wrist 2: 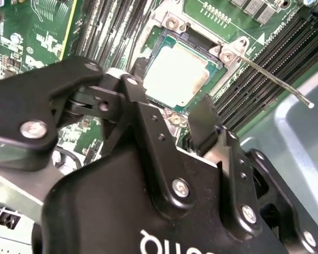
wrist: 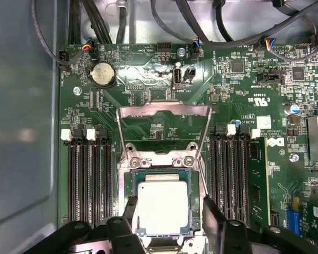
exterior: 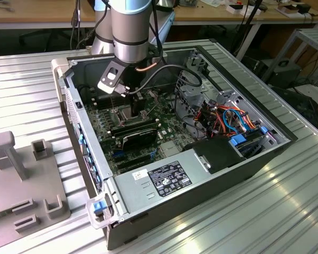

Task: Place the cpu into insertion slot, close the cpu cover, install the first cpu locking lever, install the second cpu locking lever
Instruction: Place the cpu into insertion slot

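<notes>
The cpu (wrist: 163, 206) lies flat in the insertion slot (wrist: 161, 172), its silver top facing up. My gripper (wrist: 169, 214) is open, with one black finger on each side of the chip (wrist 2: 177, 74) and a small gap to it. The cpu cover (wrist: 164, 110) stands open, tilted back from the slot on its hinge side. A thin locking lever (wrist 2: 270, 79) sticks out unlatched beside the socket (wrist 2: 164, 42). In the exterior view the gripper (exterior: 130, 100) hangs low inside the open computer case, just over the motherboard.
Long black memory slots (wrist: 90, 180) flank the socket on both sides (wrist: 233, 174). Cables (exterior: 228, 119) and a power supply (exterior: 164, 180) fill the case toward the exterior view's right. The case wall (exterior: 82, 132) is close by. A grey fixture (exterior: 26, 180) sits on the table.
</notes>
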Robot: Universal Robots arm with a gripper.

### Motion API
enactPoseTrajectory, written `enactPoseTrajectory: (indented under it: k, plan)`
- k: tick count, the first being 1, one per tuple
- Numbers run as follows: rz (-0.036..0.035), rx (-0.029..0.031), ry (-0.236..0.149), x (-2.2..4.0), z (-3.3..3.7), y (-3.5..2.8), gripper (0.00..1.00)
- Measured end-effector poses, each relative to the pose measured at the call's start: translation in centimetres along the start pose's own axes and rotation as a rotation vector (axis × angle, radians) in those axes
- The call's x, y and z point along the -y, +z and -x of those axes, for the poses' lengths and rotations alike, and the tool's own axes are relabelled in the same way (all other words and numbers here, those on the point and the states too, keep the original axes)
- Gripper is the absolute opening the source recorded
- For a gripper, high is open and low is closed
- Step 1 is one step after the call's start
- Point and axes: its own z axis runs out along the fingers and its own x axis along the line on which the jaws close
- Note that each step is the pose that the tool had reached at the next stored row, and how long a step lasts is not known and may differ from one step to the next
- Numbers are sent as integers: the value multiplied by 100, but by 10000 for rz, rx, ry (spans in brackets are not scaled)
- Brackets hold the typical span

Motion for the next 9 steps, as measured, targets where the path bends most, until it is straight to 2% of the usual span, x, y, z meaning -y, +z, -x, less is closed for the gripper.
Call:
enactPoseTrajectory:
  k: [5,6,7,8,9]
  plan:
    - [-2,1,9,0,0,-1,29]
    - [-1,1,11,0,0,0,29]
    - [-2,2,13,0,1,-1,22]
    - [-2,2,14,0,1,-1,22]
    - [-2,2,17,0,1,-1,11]
